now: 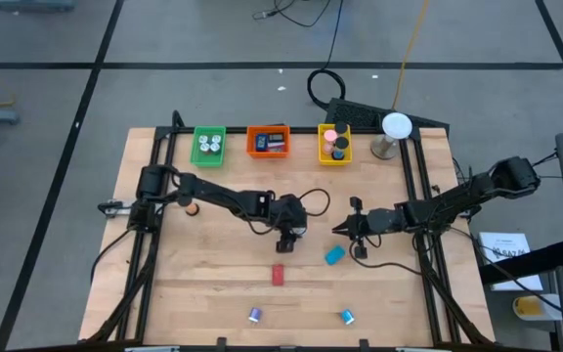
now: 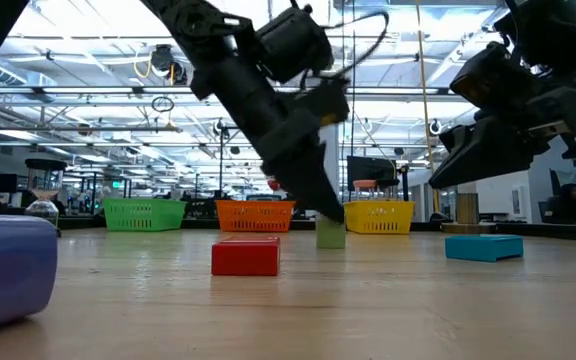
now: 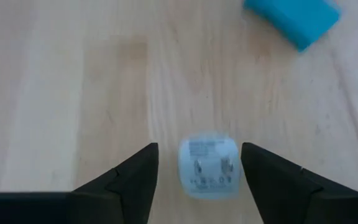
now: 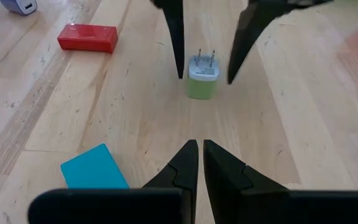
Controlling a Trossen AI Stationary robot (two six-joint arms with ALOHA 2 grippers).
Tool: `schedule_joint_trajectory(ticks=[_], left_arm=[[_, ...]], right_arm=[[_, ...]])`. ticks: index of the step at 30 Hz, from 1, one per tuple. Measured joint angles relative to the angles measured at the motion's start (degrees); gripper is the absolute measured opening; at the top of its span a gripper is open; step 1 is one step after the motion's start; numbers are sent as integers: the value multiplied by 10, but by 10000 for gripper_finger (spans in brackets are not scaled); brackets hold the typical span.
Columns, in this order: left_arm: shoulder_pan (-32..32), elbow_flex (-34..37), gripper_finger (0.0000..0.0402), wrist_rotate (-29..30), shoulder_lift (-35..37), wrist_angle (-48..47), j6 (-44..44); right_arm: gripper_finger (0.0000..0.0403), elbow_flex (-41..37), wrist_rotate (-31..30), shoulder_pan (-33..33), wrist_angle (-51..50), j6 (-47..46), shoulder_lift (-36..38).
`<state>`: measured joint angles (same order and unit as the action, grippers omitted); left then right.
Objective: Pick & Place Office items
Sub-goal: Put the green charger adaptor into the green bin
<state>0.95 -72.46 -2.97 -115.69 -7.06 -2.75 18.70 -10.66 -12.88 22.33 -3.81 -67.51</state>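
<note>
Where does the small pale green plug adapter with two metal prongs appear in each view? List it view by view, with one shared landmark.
High view: mostly hidden under the left end effector, mid-table.
Low view: small pale green plug adapter at centre, on the table behind the arm.
Left wrist view: between the dark fingers, prongs facing the camera.
Right wrist view: upper centre, prongs up.
Landmark: flat blue rectangular block, lying nearby.
</note>
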Motion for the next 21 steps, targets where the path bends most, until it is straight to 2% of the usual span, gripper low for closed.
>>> schedule_joint_trajectory(ticks=[7,13,17,21], left_arm=[[0,1,202,-4,-14,11,-11],[0,1,141,-5,-12,12,-15],[0,1,138,1,-3,-2,-4],[0,1,138,50,63,-90,9]], right_arm=[[15,0,1,0,-1,0,0],[15,0,2,0,0,0,0],[15,0,2,0,0,0,0],[15,0,2,0,1,0,0]])
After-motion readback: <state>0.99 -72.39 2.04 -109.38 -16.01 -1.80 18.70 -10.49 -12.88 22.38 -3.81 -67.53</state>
